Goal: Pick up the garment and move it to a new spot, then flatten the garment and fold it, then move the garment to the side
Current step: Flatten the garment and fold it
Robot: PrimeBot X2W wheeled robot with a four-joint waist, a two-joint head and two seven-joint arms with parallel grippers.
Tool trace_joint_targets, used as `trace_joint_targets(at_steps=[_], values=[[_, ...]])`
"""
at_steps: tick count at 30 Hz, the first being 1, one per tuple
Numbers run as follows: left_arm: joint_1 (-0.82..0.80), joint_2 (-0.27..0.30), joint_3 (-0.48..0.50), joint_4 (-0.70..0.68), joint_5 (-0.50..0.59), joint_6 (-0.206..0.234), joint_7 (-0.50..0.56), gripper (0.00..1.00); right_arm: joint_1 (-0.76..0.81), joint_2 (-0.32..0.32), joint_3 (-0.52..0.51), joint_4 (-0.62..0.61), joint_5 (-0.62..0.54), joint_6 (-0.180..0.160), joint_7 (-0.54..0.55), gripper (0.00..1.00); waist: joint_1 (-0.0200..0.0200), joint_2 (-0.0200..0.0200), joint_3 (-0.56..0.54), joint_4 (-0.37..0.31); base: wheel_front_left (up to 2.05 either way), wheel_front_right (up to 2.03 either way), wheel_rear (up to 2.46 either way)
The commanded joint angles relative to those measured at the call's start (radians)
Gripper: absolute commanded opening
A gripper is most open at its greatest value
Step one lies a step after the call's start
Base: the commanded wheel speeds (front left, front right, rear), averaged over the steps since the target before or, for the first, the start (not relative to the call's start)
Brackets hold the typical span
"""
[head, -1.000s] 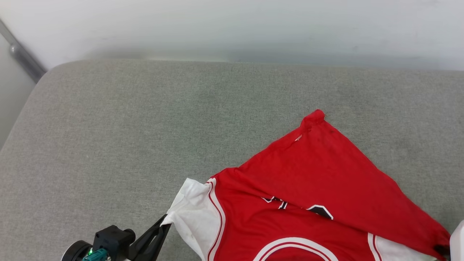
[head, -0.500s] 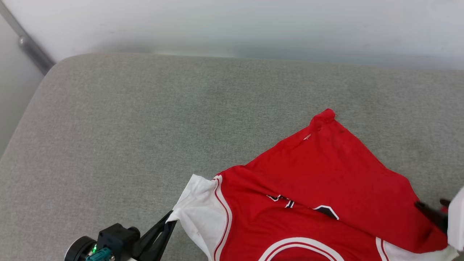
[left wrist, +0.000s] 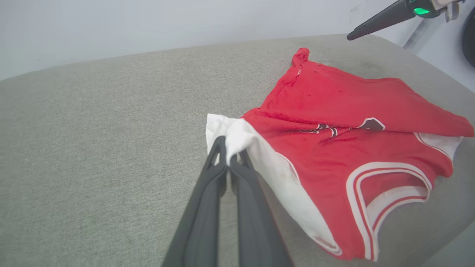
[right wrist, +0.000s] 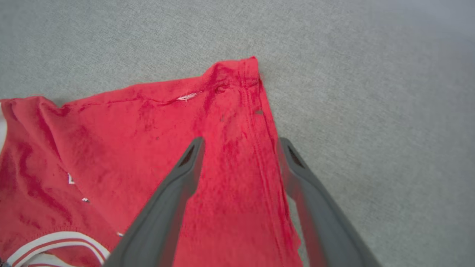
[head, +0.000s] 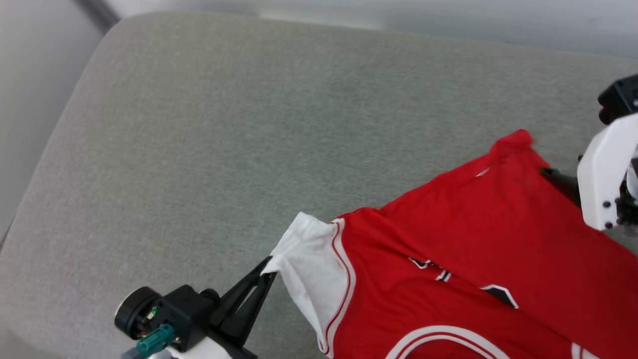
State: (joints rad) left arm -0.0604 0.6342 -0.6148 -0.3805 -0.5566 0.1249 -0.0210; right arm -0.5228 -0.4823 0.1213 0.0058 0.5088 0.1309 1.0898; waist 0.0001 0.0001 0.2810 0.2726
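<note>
The garment (head: 478, 234), a red jersey with white sleeves and striped trim, lies partly folded over itself on a grey cushioned surface (head: 209, 124). My left gripper (head: 270, 263) is shut on the tip of its white sleeve (left wrist: 237, 137), with the two fingers pressed together in the left wrist view (left wrist: 227, 150). My right gripper (right wrist: 241, 142) hovers open over the garment's red edge (right wrist: 237, 178), just short of its far corner (right wrist: 245, 68). Its two fingers straddle the hem seam, and its white housing (head: 605, 174) shows at the right of the head view.
The grey cushion has a rounded left edge (head: 75, 99) with a pale wall (head: 448, 20) behind it. Bare grey fabric stretches left of and beyond the garment. A dark bar (head: 97, 10) runs off the top left corner.
The head camera has swung, shifting the whole picture. My right gripper has opened, let go of the garment's near right end, and moved along its edge toward the far corner. The left gripper keeps hold of the sleeve.
</note>
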Motion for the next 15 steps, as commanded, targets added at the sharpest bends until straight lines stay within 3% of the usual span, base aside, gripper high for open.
trace_joint_targets(at_steps=[1,15], values=[[-0.020,-0.010,-0.005,-0.002,0.007,-0.004,-0.003,0.00,-0.031,-0.002,0.012,0.023,-0.011,0.000,0.002,1.00,-0.0001,-0.0001,0.049,0.053,0.00,0.00,0.00],[-0.094,-0.101,-0.074,0.048,0.023,-0.050,-0.029,0.00,-0.177,-0.058,0.109,0.330,-0.103,-0.001,-0.039,1.00,-0.0001,-0.0001,0.136,0.184,0.00,0.00,0.00]])
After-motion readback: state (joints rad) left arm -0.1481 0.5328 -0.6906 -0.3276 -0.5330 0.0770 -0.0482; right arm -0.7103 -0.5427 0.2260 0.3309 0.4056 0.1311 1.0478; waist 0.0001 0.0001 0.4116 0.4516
